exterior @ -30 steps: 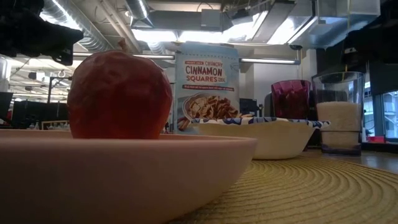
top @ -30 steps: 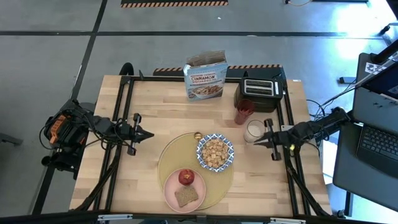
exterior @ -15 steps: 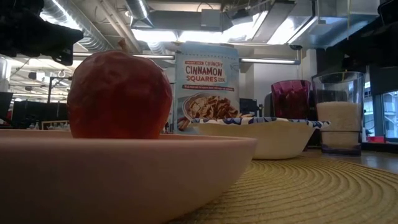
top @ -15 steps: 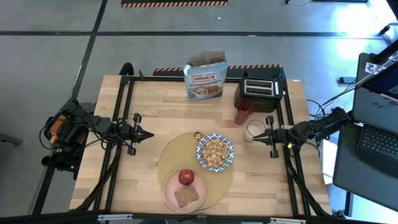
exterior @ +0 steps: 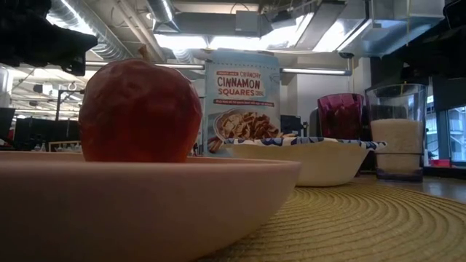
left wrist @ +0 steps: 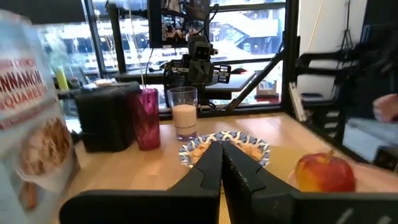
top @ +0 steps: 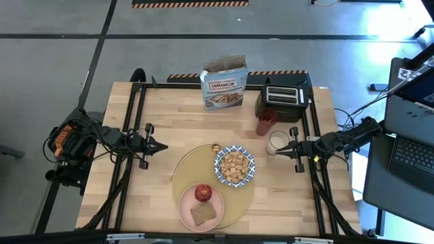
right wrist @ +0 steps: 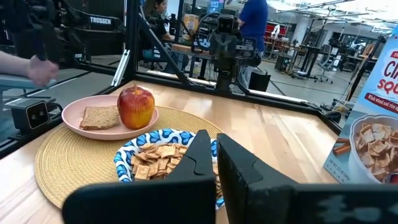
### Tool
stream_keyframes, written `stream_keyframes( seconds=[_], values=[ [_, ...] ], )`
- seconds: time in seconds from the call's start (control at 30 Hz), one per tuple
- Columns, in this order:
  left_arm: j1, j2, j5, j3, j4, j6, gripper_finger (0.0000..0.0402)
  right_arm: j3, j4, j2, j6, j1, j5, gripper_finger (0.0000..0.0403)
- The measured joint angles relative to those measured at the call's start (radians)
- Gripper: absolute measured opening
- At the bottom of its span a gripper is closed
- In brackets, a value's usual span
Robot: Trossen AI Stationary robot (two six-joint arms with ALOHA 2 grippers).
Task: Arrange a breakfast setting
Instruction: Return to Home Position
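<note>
The round tan placemat [top: 182,171] lies at the table's near middle. On it rest the pink plate [top: 184,203], holding the red apple [top: 203,193] and the toast slice [top: 203,214], and the blue-and-white bowl [top: 219,163], filled with cereal. The milk glass [top: 276,141] and the red cup [top: 266,122] stand on the wood, right of the mat. My left gripper [top: 165,146] hovers shut and empty, left of the mat. My right gripper [top: 278,152] is shut and empty, close by the glass's near right side.
The blue cereal box [top: 224,87] and the black toaster [top: 281,102] stand at the far edge. A small golden thing [top: 215,147] sits at the mat's far rim. Black frame rails run along the table's sides. A person's hand [right wrist: 31,68] shows beyond the table.
My right gripper has edged a little toward the milk glass, staying shut.
</note>
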Motion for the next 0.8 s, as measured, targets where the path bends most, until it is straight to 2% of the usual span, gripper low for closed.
stream_keyframes(
  seconds=[0.07,0.2,0.3,0.8],
  values=[
    [0.000,0.000,-0.011,0.000,0.001,0.115,0.0000,0.000,0.000,0.000,0.000,0.000,0.000,0.0000],
    [0.000,0.000,-0.038,0.000,0.002,0.524,0.0000,0.000,0.000,0.000,0.000,0.000,0.000,0.0000],
    [0.000,0.000,-0.039,0.000,0.002,0.665,0.0000,0.000,0.000,0.000,0.000,0.000,0.000,0.0000],
    [0.000,0.000,-0.040,0.000,0.002,0.694,0.0000,-0.001,0.000,0.000,0.000,0.000,0.000,0.0000]
  ],
)
